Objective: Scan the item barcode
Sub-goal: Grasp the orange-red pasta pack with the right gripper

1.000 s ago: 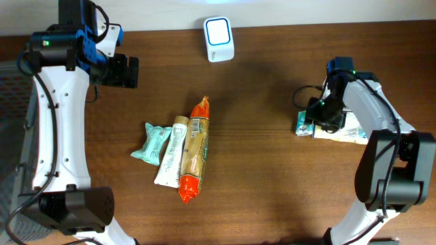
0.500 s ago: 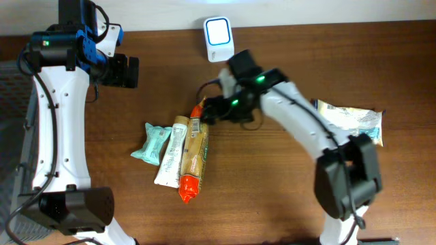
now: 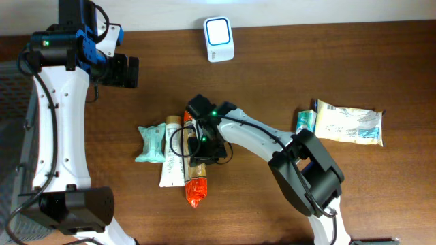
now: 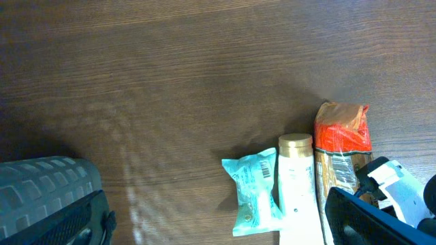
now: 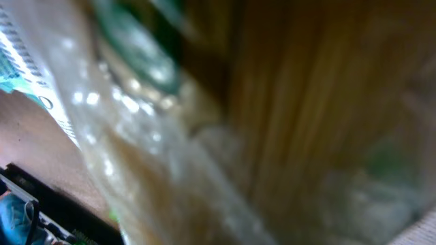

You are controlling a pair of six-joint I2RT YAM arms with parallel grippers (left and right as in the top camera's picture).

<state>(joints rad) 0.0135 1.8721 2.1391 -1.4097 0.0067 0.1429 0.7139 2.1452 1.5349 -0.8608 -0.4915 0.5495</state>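
Two tools: right tool [image 3: 203, 145] atop packet [image 3: 194, 190], long axis toward scanner [image 3: 219, 39], we cannot tell grip; left tool [image 3: 126, 71] apart, farther.

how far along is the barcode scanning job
Done, it seems: two packets, a small teal one and a pale one, lie apart at the right. In hand: the right gripper is down on the long pasta packet; whether its jaws have closed is unclear. Left: that packet, the teal pouch and the tube have yet to reach the scanner.
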